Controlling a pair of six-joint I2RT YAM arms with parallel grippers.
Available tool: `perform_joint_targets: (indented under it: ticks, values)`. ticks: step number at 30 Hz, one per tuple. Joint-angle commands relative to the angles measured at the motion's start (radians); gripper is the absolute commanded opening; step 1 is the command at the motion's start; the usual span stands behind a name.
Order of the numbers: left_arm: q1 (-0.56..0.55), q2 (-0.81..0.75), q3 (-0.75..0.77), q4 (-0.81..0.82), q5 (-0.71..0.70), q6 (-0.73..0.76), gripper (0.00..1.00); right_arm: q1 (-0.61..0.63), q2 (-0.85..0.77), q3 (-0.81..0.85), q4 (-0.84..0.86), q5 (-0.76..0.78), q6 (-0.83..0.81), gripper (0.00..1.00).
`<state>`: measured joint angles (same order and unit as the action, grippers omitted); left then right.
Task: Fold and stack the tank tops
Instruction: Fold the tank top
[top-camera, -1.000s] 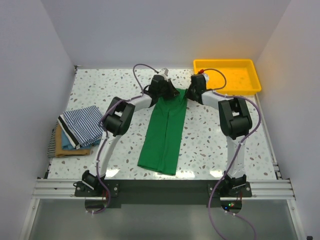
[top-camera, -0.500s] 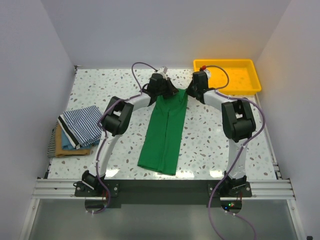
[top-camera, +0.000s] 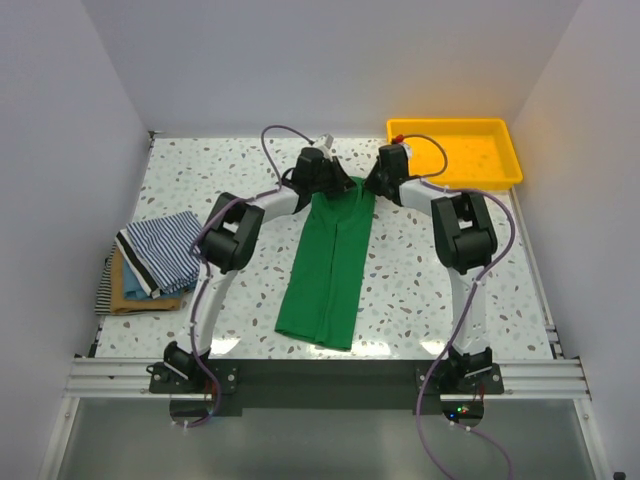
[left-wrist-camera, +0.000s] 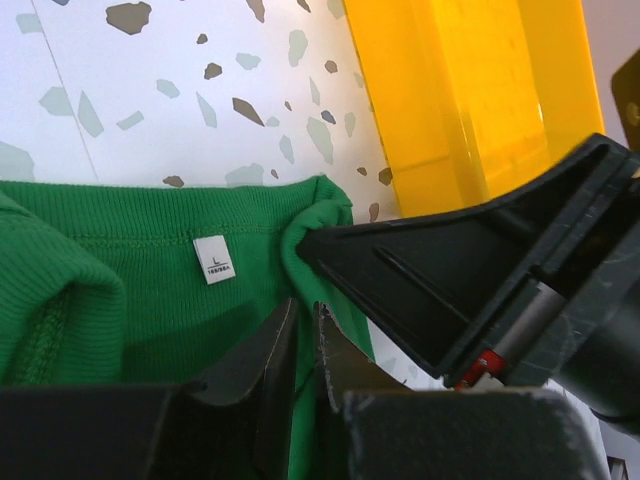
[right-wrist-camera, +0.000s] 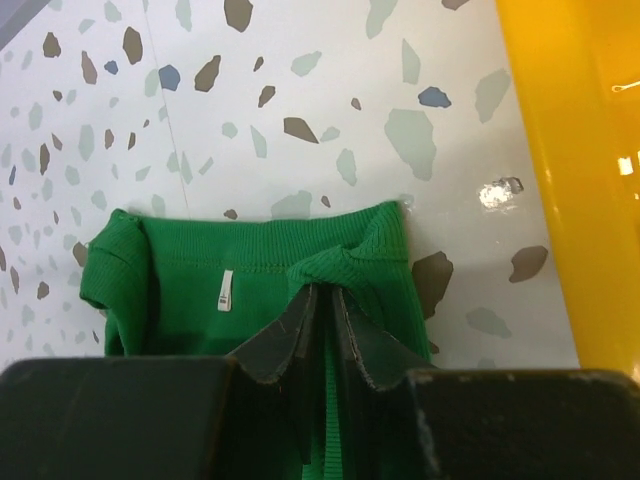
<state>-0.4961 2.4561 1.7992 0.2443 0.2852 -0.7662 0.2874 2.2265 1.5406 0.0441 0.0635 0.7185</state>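
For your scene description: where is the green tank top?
In the top view the green tank top lies mid-table between the arms, its far end pinched by the left claw and right claw, near the yellow tray.

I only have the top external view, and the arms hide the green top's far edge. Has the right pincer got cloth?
Observer: Yes, the right pincer pinches a bunched fold of the green tank top at the corner nearest the yellow tray.
Operator: And the left?
Observer: The left pincer is closed on the same edge, close beside the right one.
Operator: Anything marking that edge?
Observer: A white size label, facing up.
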Motion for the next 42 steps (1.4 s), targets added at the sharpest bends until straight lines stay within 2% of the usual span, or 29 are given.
perform_joint_targets:
  ticks: [1, 8, 15, 19, 26, 28, 32, 38, 42]
  values:
    - [0.016, -0.101, -0.032, 0.041, 0.011, 0.021, 0.16, 0.009, 0.028, 0.053, 0.016, -0.013, 0.015, 0.15]
    - [0.027, -0.201, -0.081, 0.053, -0.001, 0.028, 0.2, 0.01, 0.068, 0.107, -0.03, 0.007, -0.01, 0.15]
    - [0.067, -0.359, -0.191, 0.007, -0.058, 0.008, 0.24, 0.012, 0.154, 0.301, -0.13, 0.0, -0.053, 0.15]
    - [0.1, -0.465, -0.331, -0.022, -0.081, -0.002, 0.27, 0.01, 0.208, 0.395, -0.17, -0.04, -0.076, 0.15]
    - [0.105, -0.698, -0.606, -0.008, -0.052, 0.01, 0.34, 0.01, 0.121, 0.441, -0.164, -0.083, -0.128, 0.3]
    - [0.105, -0.735, -0.682, -0.023, -0.044, 0.004, 0.35, 0.009, 0.078, 0.451, -0.187, -0.082, -0.129, 0.31]
    - [0.097, -0.85, -0.797, -0.056, -0.05, 0.005, 0.37, 0.009, -0.002, 0.418, -0.213, -0.074, -0.126, 0.31]
    - [0.067, -0.989, -0.922, -0.232, -0.13, 0.025, 0.41, 0.015, -0.166, 0.254, -0.276, -0.067, -0.091, 0.31]
    - [0.022, -1.078, -1.026, -0.367, -0.161, 0.033, 0.41, 0.05, -0.31, 0.062, -0.383, -0.067, -0.086, 0.3]
